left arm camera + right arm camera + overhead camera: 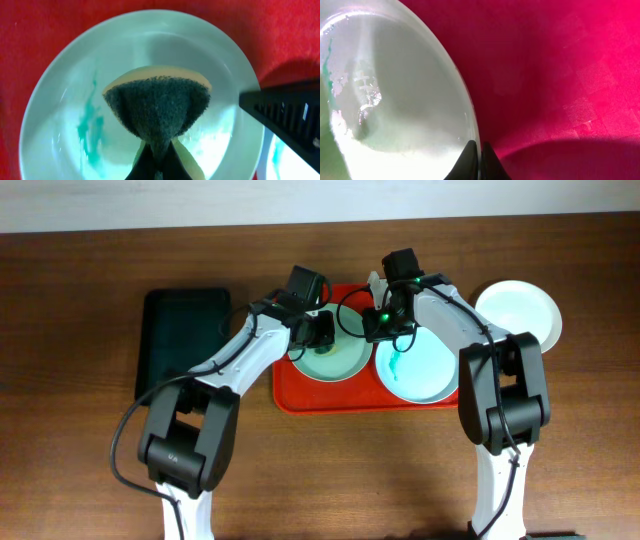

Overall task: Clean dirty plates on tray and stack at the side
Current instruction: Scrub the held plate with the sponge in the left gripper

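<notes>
My left gripper [157,162] is clamping a green-faced yellow sponge [157,107] against the smeared pale mint round plate [60,95] inside the red rectangular plastic tray [300,395]. My right gripper [479,162], nearly closed, is seemingly pinching the same plate by its rim. Hard scrubbing is risking knocking it against the neighbouring plate.

Three plates: left plate [335,362] and right plate [425,372] side by side on the red tray [300,398], third plate [518,315] on bare wood toward the far right corner. One red tray, mid-bench. One black tray [180,340], toward the left edge. One sponge [157,107]. Two arms, each with one gripper: left gripper [322,332], right gripper [388,320]. Teal smears on two plates, both on the red tray.
</notes>
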You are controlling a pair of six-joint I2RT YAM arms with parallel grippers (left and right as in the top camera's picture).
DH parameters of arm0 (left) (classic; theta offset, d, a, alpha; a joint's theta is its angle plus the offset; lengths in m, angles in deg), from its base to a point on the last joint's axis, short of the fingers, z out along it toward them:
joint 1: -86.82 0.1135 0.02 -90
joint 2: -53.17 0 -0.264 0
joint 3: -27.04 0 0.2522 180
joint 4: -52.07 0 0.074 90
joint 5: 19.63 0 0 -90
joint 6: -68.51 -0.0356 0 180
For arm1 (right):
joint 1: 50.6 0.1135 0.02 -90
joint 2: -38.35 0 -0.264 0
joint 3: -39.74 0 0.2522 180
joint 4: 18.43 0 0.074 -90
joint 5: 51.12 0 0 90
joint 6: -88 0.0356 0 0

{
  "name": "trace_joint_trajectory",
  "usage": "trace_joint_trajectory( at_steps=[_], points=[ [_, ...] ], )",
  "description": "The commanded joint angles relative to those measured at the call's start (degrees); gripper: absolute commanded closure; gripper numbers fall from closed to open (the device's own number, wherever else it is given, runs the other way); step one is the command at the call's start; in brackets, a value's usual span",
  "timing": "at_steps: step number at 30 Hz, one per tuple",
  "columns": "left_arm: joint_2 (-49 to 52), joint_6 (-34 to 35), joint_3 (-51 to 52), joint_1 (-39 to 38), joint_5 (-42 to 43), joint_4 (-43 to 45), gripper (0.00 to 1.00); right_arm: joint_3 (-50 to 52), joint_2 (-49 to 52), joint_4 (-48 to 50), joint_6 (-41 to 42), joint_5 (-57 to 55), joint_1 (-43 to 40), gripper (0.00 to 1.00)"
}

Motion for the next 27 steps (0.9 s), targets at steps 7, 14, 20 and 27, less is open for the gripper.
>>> trace_joint_trajectory(
  at_steps=[7,14,20,27],
  points=[
    [7.08,-2.38,-0.57,1.97,-16.59,-1.44,1.00,1.86,0.33,-0.04,0.20,-1.81,0.68,0.96],
    [1.57,-2.69,-5.68,4.48,-18.84,-8.35,1.00,1.86,0.33,0.02,0.20,-1.81,0.68,0.96],
    [3.21,-2.19,-5.29,3.28,4.96,-2.43,1.00,1.86,0.33,1.68,0.20,-1.79,0.68,0.96],
    [9.84,-2.08,-5.31,2.19,-14.45,-4.59,1.00,1.86,0.33,1.27,0.20,-1.81,0.68,0.96]
  ],
)
